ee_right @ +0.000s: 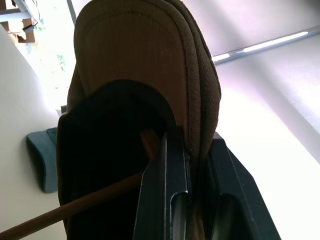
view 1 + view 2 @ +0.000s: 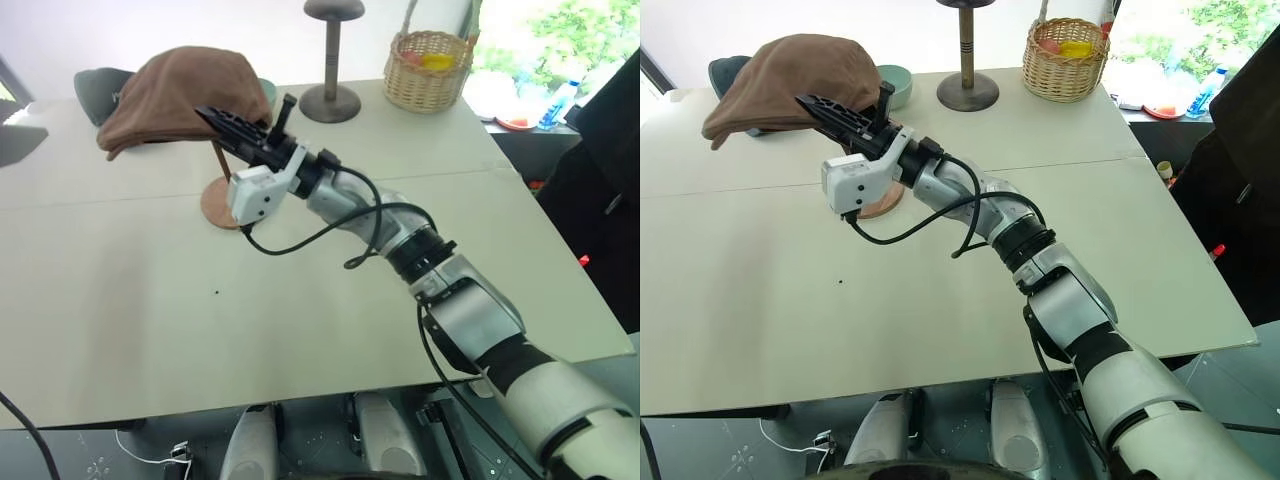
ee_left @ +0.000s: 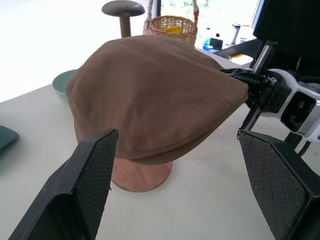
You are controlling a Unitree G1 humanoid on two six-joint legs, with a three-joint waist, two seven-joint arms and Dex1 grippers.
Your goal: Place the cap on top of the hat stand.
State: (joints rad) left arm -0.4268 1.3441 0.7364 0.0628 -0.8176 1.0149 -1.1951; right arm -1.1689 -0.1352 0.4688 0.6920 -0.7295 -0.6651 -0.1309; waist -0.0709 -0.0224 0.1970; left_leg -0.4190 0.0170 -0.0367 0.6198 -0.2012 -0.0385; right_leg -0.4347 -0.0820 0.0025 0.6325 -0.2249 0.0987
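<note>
The brown cap [image 2: 175, 90] hangs over the top of the hat stand, covering its disc. Below it show the thin rod [image 1: 75, 207] and the round wooden base [image 2: 214, 207]. My right gripper [image 2: 215, 120] reaches in from the right and is shut on the cap's edge [image 1: 192, 100], which is pinched between its fingers. In the left wrist view, my left gripper [image 3: 176, 136] stands open just in front of the cap [image 3: 150, 95], one finger [image 3: 92, 170] on each side, apart from it. Whether the cap rests on the disc is hidden.
A grey stand with a domed top [image 2: 333, 60] and a wicker basket [image 2: 428, 70] stand at the back of the pale table [image 2: 300, 330]. A teal bowl [image 2: 896, 80] and a dark grey cap [image 2: 98, 90] lie behind the brown cap.
</note>
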